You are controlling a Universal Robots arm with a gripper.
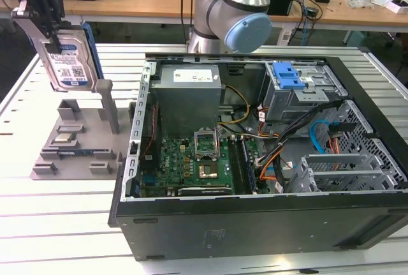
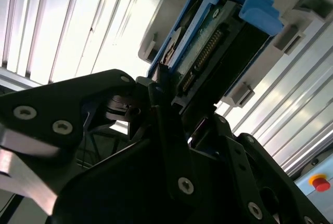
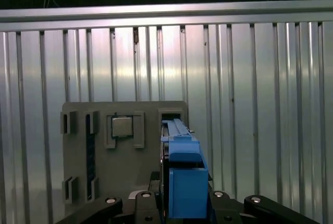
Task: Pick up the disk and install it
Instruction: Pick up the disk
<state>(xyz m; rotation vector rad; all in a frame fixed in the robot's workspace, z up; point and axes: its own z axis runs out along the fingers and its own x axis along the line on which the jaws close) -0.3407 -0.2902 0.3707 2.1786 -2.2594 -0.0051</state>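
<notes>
The disk, a silver hard drive with a white-and-blue label in a blue bracket, hangs upright at the exterior view's far left. It is above the grey fixture and clear of it. My gripper is shut on the disk's upper end. In the second wrist view the disk sticks out past the black fingers, which clamp its connector end. The first wrist view looks along the disk's blue bracket from my gripper, down onto the fixture.
An open computer case lies on the slatted aluminium table at the exterior view's right. Inside are a motherboard, cables and a drive cage with a blue latch. A small square chip sits in the fixture. The arm's base stands behind the case.
</notes>
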